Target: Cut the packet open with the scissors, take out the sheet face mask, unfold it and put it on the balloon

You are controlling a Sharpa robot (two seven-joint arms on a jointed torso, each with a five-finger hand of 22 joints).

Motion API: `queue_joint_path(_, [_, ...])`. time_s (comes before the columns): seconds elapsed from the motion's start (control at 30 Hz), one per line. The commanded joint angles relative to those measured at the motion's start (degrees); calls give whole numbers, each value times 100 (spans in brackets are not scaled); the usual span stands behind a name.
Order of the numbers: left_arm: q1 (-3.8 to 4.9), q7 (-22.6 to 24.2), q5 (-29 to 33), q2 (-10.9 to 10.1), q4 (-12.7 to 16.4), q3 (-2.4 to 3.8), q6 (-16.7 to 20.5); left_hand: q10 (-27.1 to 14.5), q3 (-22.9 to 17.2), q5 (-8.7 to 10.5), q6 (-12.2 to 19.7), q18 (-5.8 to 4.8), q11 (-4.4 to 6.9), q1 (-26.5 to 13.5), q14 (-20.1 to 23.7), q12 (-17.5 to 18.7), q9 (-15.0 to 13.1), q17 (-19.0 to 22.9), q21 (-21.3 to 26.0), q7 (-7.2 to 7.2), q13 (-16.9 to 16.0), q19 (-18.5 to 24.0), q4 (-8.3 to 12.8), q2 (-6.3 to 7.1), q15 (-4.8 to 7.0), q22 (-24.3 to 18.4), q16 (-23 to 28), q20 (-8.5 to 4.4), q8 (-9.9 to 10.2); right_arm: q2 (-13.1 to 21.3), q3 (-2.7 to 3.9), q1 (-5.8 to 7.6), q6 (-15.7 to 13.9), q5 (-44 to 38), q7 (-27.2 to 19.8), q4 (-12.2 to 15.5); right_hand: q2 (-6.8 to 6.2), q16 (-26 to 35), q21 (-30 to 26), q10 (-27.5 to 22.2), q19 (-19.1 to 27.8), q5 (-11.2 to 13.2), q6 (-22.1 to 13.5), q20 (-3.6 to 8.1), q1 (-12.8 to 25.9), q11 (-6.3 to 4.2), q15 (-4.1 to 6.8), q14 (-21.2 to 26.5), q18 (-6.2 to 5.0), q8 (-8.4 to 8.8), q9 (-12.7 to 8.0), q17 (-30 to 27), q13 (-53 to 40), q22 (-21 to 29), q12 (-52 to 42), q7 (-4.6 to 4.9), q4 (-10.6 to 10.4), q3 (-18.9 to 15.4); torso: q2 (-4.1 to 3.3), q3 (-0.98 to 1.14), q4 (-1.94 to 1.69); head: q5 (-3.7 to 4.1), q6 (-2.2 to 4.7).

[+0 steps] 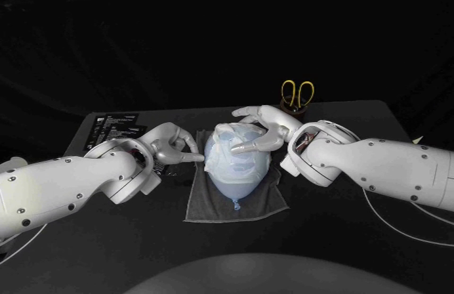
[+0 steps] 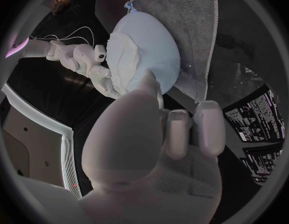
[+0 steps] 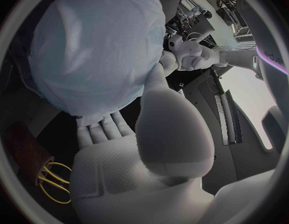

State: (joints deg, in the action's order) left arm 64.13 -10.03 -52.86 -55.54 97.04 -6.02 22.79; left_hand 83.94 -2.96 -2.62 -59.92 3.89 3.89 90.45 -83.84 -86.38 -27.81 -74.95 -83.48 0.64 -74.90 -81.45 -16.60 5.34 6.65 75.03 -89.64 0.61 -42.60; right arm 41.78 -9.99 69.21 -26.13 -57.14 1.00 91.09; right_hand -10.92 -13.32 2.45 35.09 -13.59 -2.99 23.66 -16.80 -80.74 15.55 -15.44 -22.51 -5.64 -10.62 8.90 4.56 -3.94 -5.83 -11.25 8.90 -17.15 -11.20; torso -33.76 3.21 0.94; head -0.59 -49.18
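Far L at the back we see the packet (image 1: 111,126), black w/ white print, flat on the table (image 1: 94,241). Next, the left hand (image 1: 172,147) points at the balloon (image 1: 231,179), its fingertips at the balloon's L side. In the left wrist view its thumb reaches the edge of the face mask (image 1: 235,143) and the other fingers curl in; we can't tell if it pinches anything. Centre: the pale-blue balloon lies on a grey towel (image 1: 213,205), knot twd the robot, w/ the mask draped over its far half. The right hand (image 1: 265,128) rests over the balloon's far end, thumb on the mask and fingers together behind the balloon, gripping nothing. Back R: the scissors (image 1: 299,92), yellow handles up, stand in a dark holder (image 1: 295,109).
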Motion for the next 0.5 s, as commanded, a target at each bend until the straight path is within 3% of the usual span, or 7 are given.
queue_joint_path(0.03, [2, 173, 264, -71, 38, 4, -54, -200, -39, -17, 185, 17, -61, -105, -497, 552, 104, -1050, 265, -124, 58, 333, -17, 23, -43, -146, 114, 14, 194, -1, -22, -30, 139, -78, 117, -2, 42, -26, -4, 0, 19, 4, 39, -1, 10, 7, 4, -6, 80, -7, 4, 8, -7, -5, -31, 830, 6, 26, -4, 4, -3, 4, 9])
queue_joint_path(0.07, [2, 421, 466, -104, 58, 4, 9, -545, -52, 14, 304, 105, -118, -192, -415, 940, 156, -774, 488, -175, 630, 611, 11, 15, -82, -512, 219, 22, 300, -2, -23, -30, 140, -78, 118, -4, 42, -26, -4, 0, 19, 4, 39, -1, 10, 7, 4, -6, 80, -7, 4, 8, -7, -5, -31, 830, 6, 26, -6, 4, 0, 3, 10])
queue_joint_path(0.1, [2, 723, 689, -136, 81, 4, 53, -1331, -93, -24, 601, 283, -281, -296, -124, 1815, 267, 12, 1034, -345, 1745, 1260, -6, 10, -212, -1326, 579, 66, 532, -1, -23, -31, 140, -78, 118, -5, 42, -26, -4, 0, 19, 4, 39, -1, 10, 7, 4, -6, 80, -7, 4, 8, -7, -5, -31, 830, 6, 26, -7, 3, 2, -1, 12])
queue_joint_path(0.13, [2, 848, 777, -149, 92, 4, 78, -1450, -107, -24, 636, 301, -296, -292, -74, 1949, 280, 111, 1115, -380, 1896, 1350, 0, 2, -242, -1430, 636, 79, 557, 0, -23, -31, 140, -78, 119, -5, 42, -26, -4, 0, 19, 4, 39, -1, 10, 7, 4, -6, 80, -7, 4, 8, -7, -5, -31, 830, 6, 26, -7, 3, 2, -1, 12])
queue_joint_path(0.17, [2, 1095, 945, -176, 118, 4, 129, -2367, -212, -20, 949, 445, -479, -253, 333, 3007, 389, 915, 1752, -575, 3103, 2047, -4, -34, -402, -2257, 1100, 184, 773, 1, -23, -32, 139, -78, 119, -5, 42, -26, -4, 0, 19, 4, 39, -1, 10, 7, 4, -6, 80, -7, 4, 8, -7, -5, -31, 830, 6, 26, -8, 3, 3, -3, 15])
queue_joint_path(0.2, [1, 1388, 1127, -208, 154, 4, 175, -2638, -292, 0, 1127, 506, -577, -194, 576, 3404, 475, 1357, 2083, -704, 3444, 2362, -4, -25, -493, -2642, 1382, 257, 922, 2, -23, -32, 139, -78, 120, -6, 42, -26, -4, 0, 19, 4, 39, -1, 10, 7, 4, -6, 80, -7, 4, 8, -7, -5, -31, 830, 6, 26, -10, 3, 6, -6, 20])
queue_joint_path(0.5, [-10, 2574, 1952, -323, 421, 1, 260, -2367, -786, -17, 1069, 506, -671, -184, 421, 3774, 853, 1135, 2113, -822, 3920, 2022, -2, 42, -588, -2511, 1268, 442, 1365, -3, -23, -39, 147, -77, 131, -17, 46, -36, -3, 0, 19, 4, 59, -1, 13, 6, 5, -8, 81, -16, 10, 12, -7, -6, -39, 830, 6, 29, -9, 4, 4, -13, 14])
